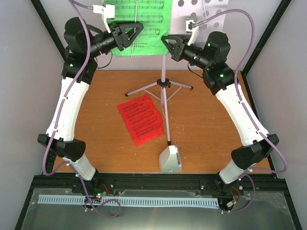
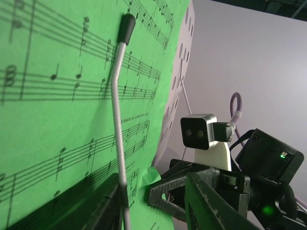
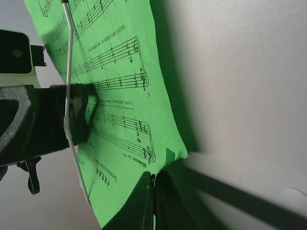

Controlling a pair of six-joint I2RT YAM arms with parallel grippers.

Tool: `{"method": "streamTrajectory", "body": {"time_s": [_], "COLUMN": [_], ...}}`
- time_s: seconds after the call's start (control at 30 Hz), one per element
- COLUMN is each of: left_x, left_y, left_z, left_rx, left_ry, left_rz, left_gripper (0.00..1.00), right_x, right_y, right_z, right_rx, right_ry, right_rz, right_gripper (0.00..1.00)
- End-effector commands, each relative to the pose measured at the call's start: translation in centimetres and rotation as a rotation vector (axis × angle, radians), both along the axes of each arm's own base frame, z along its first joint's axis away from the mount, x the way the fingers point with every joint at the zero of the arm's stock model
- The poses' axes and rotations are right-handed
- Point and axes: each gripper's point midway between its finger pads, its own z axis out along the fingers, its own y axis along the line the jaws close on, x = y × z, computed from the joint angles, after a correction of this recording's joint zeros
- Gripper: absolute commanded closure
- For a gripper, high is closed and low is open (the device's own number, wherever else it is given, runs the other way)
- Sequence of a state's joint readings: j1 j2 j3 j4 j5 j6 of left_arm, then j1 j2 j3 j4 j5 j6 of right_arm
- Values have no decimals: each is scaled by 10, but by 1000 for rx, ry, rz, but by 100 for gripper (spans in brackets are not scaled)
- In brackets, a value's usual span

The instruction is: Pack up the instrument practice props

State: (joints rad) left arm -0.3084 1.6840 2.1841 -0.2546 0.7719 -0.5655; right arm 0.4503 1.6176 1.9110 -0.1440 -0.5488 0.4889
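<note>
The green music sheet (image 1: 144,19) stands on the white perforated music stand (image 1: 211,10), whose silver tripod (image 1: 163,85) is at the back of the table. My right gripper (image 1: 169,44) is shut on the sheet's right edge, as the right wrist view shows (image 3: 154,176). My left gripper (image 1: 128,32) is open, its jaws straddling the stand's silver retaining wire (image 2: 117,120) in front of the sheet (image 2: 57,115). The red music sheet (image 1: 140,119) lies flat on the table. The white metronome (image 1: 170,159) stands near the front edge.
One tripod leg (image 1: 167,120) reaches forward past the red sheet to the metronome. The brown table (image 1: 211,124) is enclosed by pale walls with black frame posts. A black rail with a perforated strip (image 1: 129,200) runs along the front by the arm bases.
</note>
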Motion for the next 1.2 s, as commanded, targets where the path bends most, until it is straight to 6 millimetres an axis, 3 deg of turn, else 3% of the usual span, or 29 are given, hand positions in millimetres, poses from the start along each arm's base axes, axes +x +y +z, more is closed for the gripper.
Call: {"method": "streamTrajectory", "body": {"time_s": [0.0, 0.37, 0.73, 0.97, 1.17], "left_x": [-12, -9, -12, -12, -12], "left_y": [-1, -2, -1, -1, 0], "left_z": [24, 20, 22, 23, 24], "left_rx": [-37, -25, -22, -25, -32], "left_ry": [-72, -77, -90, -93, -90], "left_rz": [-26, -23, -21, -20, -16], "left_gripper": [65, 99, 100, 100, 100], "right_x": [-9, -8, -11, -25, -44], "right_y": [-4, -6, -21, -64, -114], "right_z": [8, 6, 13, 27, 35], "right_rx": [-3, -14, 17, 60, 120], "right_ry": [-26, -25, -53, -114, -142], "right_rz": [-11, -29, -107, -309, -525], "right_gripper": [97, 97, 97, 97, 97]}}
